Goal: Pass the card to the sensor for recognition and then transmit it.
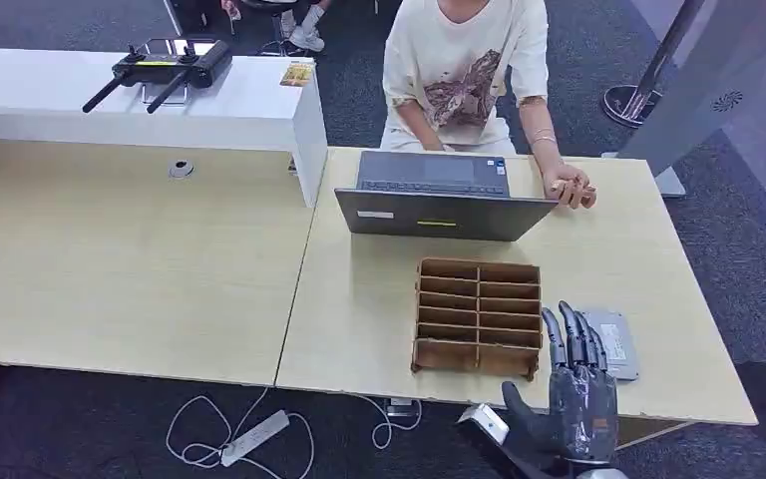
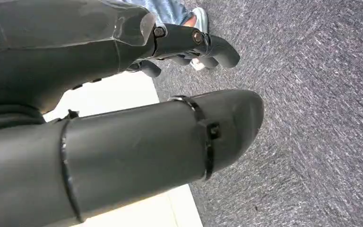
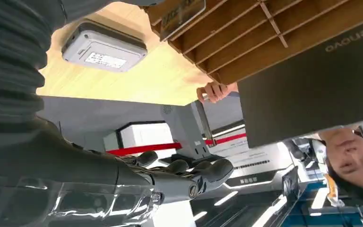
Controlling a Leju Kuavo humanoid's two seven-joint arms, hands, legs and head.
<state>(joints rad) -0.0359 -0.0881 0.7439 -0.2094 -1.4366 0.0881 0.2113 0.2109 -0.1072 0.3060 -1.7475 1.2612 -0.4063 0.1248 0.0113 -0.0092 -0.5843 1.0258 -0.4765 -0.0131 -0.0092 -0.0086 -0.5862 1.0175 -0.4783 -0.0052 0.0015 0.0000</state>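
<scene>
Where the right hand is: lower right of the frame, at the table's near edge, fingers straight and spread, holding nothing.
Left hand: over carpet, fingers nearly straight, nothing seen in it; it is open.
Sensor: grey pad just beyond the right fingertips.
Card: seemingly a printed slip in the wooden rack, centre frame.
Risk: broad fingers may catch a divider and shove the rack toward the laptop.
Unclear: the card's face; a white piece beside the thumb.
</scene>
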